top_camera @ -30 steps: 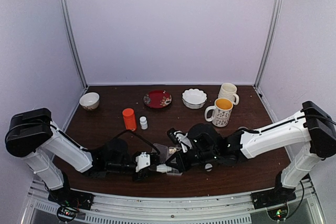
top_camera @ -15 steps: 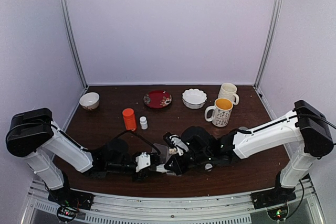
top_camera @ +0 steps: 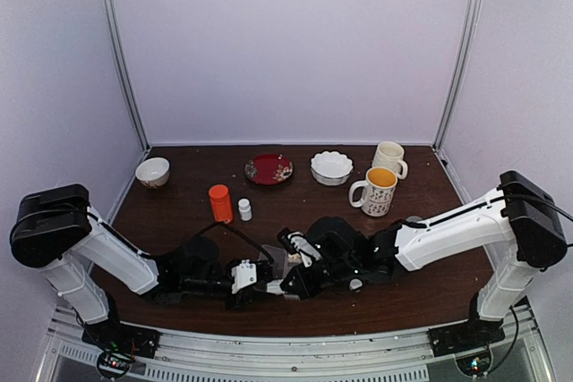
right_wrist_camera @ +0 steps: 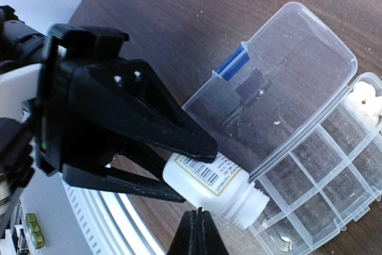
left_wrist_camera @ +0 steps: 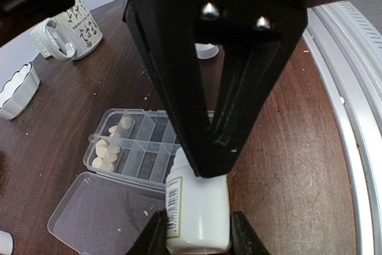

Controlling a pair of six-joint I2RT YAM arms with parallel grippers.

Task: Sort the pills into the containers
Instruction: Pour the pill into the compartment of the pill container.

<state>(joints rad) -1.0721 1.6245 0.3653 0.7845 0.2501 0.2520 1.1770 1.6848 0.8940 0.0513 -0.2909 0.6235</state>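
My left pincer (left_wrist_camera: 196, 238) is clamped on the white bottle (left_wrist_camera: 200, 207), one finger on each side of its body. The bottle is tipped over near level, with its open threaded neck pointing away from me. Right at that neck sits my right pincer (right_wrist_camera: 200, 226), pressed shut with nothing in it. Its tip is down by the bottle's shoulder, and I can't tell whether it's touching.

Just past the neck is the pill box (left_wrist_camera: 149, 125), with its clear lid (left_wrist_camera: 98, 210) folded flat on the table (left_wrist_camera: 286, 147) beside the bottle. The pills (left_wrist_camera: 102, 152) already sorted are bunched in the far end cells. The cells nearest the bottle's mouth look almost bare.

Here's where it could go wrong:
- **Overshoot:** the mouth sits only at the edge of the grid. Tip it any steeper and a rush of tablets could land on the lid or skate off across the wood.
- **Knocked bottle:** a nudge from the right tip could twist that smooth round bottle in my grip.
- **Sliding box:** the box looks light and nothing is holding it, so a bump would slide it off target.
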